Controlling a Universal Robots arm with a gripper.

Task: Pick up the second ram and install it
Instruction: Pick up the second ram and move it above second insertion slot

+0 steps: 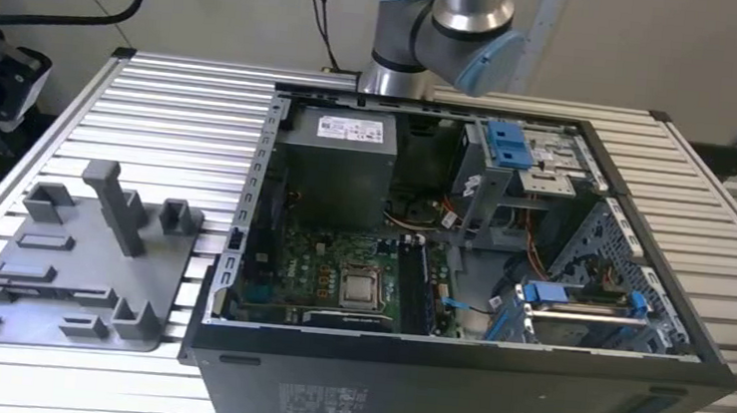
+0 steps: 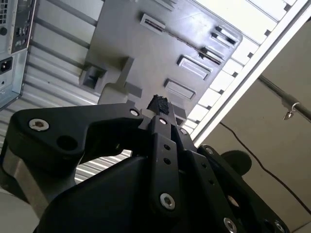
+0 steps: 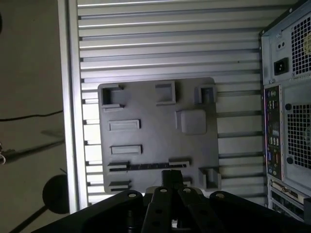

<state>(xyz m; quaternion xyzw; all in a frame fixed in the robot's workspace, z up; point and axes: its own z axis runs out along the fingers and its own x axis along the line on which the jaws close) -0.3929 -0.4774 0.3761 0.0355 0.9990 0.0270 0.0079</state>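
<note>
At the exterior view's left, a grey plastic tray (image 1: 162,279) with upright blocks lies on the slatted aluminium table (image 1: 178,100). In the first wrist view the second ram (image 3: 148,166) is a slim dark strip standing on edge in a long slot of the tray (image 3: 155,121), not yet lifted out. The gripper (image 3: 171,178) hangs above that tray, apart from it, with its tips off to one side of the slot. In both wrist views the black linkages converge on a single point and the fingers (image 2: 160,104) are pressed together with nothing between them.

Just beside the tray stands the open computer case (image 1: 459,395), with its side panel off. Inside it are a grey power supply (image 1: 332,163) toward the back and a green motherboard (image 1: 323,263) with a silver processor in the socket (image 1: 361,288) below it. Long dark memory slots (image 1: 412,285) run just beside the socket; whether a stick already sits in one is hard to tell from here. The arm (image 1: 445,23) rises behind the case. At the exterior view's right the case holds a drive cage with blue latches (image 1: 514,144).
</note>
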